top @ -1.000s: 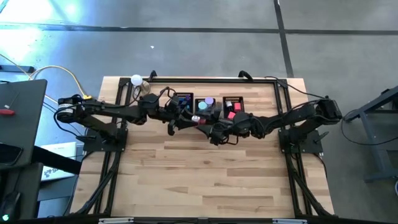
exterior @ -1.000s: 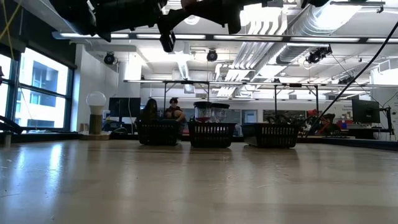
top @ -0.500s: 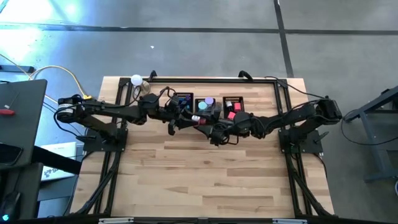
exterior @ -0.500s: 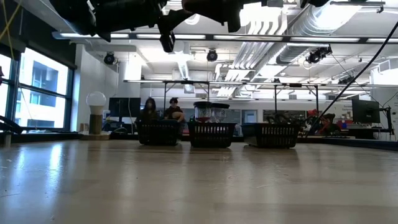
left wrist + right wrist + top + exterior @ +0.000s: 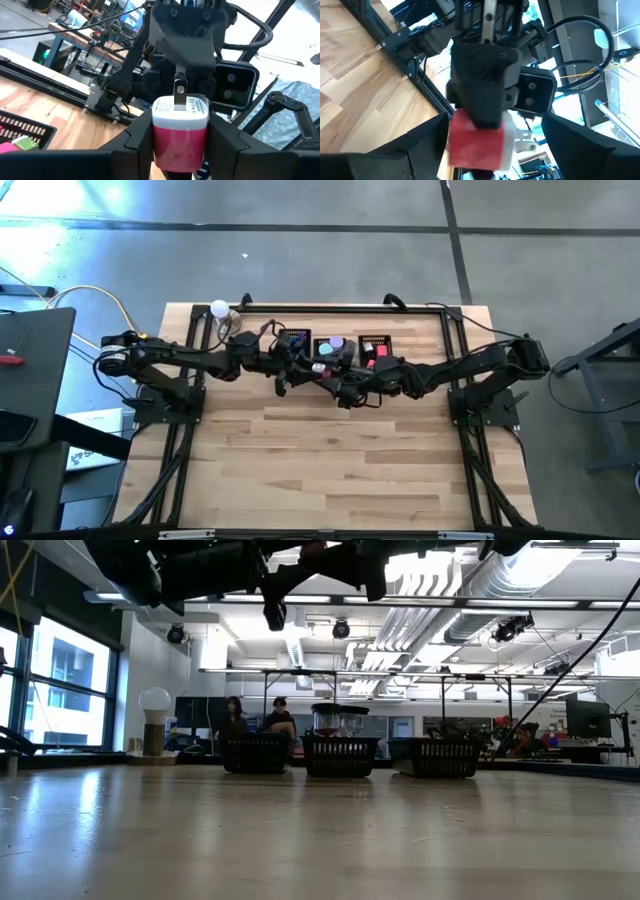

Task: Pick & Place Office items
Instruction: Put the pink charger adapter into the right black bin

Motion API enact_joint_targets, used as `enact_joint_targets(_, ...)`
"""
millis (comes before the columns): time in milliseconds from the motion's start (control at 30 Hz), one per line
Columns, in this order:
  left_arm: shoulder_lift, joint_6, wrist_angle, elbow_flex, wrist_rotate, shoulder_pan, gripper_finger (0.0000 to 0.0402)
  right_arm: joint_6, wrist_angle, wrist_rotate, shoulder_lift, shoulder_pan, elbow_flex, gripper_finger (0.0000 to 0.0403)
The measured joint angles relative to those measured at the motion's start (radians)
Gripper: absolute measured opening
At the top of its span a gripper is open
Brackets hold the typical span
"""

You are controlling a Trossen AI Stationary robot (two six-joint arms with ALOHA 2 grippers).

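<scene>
Pink-and-white block (image 5: 179,131) sits clamped between your left gripper (image 5: 179,145) jaws, its white end pointing up. Your right gripper (image 5: 477,150) faces it head-on, jaws spread wide on either side of the same block (image 5: 479,141) — not closed on it. Both meet in the air above the wooden tabletop (image 5: 330,460), just in front of the three black mesh bins (image 5: 333,346).
</scene>
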Motion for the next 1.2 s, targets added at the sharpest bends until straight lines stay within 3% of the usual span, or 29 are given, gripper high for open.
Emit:
enact_joint_targets(400, 0.0, -0.003, -0.005, 0.0, 0.0, 0.009, 0.0125, 0.01, -0.02, 0.003, 0.0, -0.001, 0.0, 0.0225)
enact_joint_targets(667, 0.0, -0.003, -0.004, 0.0, 0.012, 0.009, 0.0126, 0.012, -0.021, 0.003, 0.0, -0.001, 0.001, 0.0243)
enact_joint_targets(900, 0.0, -0.002, -0.002, 0.0, 0.026, 0.009, 0.016, 0.015, -0.021, 0.004, 0.0, -0.001, 0.001, 0.022)
enact_joint_targets(1200, 0.0, 0.001, -0.002, 0.0, 0.024, 0.01, 0.0168, 0.017, -0.023, 0.096, 0.0, 0.003, 0.001, 0.0226)
